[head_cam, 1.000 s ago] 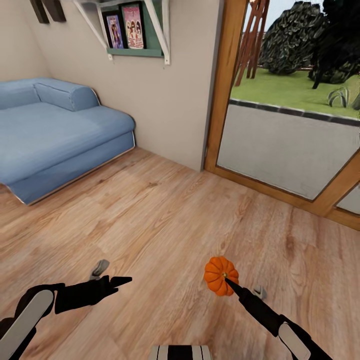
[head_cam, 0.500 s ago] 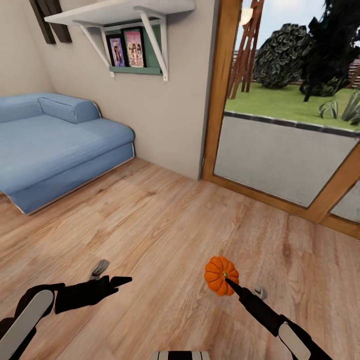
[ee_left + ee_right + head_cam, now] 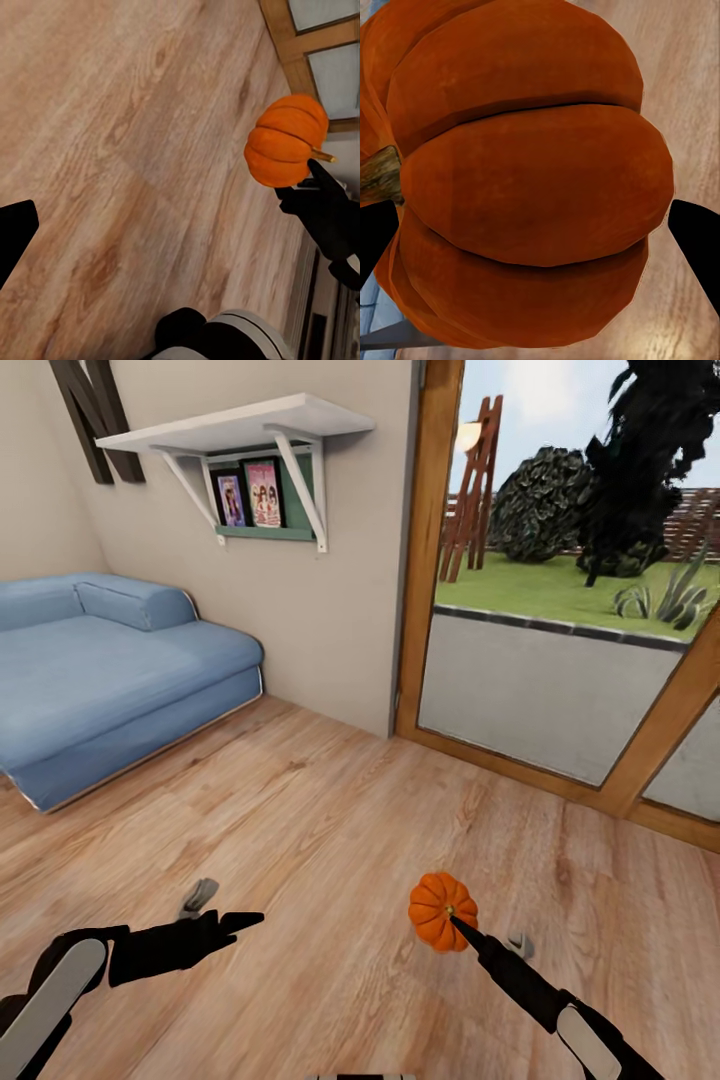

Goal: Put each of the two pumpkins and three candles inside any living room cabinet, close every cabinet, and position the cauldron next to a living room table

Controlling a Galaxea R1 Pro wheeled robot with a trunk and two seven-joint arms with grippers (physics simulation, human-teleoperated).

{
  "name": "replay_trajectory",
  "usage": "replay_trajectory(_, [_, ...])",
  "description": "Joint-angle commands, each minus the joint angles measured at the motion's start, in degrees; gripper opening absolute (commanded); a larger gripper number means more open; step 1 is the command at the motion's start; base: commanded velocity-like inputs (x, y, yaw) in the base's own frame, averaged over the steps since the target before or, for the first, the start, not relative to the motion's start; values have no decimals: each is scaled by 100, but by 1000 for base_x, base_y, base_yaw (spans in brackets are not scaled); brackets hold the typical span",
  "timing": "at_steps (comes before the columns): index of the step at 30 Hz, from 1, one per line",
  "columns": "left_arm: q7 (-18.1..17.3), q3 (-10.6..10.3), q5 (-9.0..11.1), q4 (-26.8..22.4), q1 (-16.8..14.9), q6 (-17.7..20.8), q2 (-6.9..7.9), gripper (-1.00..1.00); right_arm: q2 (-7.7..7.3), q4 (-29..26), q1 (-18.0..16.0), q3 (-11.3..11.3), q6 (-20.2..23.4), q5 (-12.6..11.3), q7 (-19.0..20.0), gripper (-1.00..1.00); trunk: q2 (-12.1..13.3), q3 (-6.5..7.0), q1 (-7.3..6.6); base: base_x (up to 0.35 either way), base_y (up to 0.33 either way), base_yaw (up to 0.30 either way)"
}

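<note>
Right gripper (image 3: pixel 452 917): clamped on the pumpkin (image 3: pixel 441 909), its body between the fingertips.
Pumpkin: held at the right gripper's tip, above the floor (image 3: pixel 330 810).
Left gripper (image 3: pixel 245 920): carries nothing; finger spread cannot be judged.
Sofa (image 3: pixel 100 670): well ahead of the left gripper.

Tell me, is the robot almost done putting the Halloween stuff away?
Not nearly. Nothing looks put away here. The right gripper holds one pumpkin above the wooden floor, its fingers either side of it in the right wrist view. The left gripper carries nothing. Ahead are a blue sofa and glass door, so the pumpkin has yet to reach a cabinet.
</note>
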Motion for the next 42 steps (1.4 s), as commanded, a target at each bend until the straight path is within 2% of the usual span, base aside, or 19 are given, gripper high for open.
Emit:
replay_trajectory(1, [-54,-11,-55,1,-3,7,0,100,-3,1,-4,23,41,-58,4,-100,0,18,-3,0,0,0])
replay_trajectory(11, [-47,-41,-55,1,-3,4,-6,100,1,20,-4,21,50,-76,5,-100,13,196,-29,0,0,-100])
replay_trajectory(20, [-60,-30,-55,-25,-3,7,-6,100,2,26,-6,21,50,-83,13,-100,13,129,-29,0,0,-168])
replay_trajectory(42, [-54,-32,-55,-26,-3,7,-6,100,-1,27,-5,21,51,-86,14,-100,43,445,-86,0,0,-166])
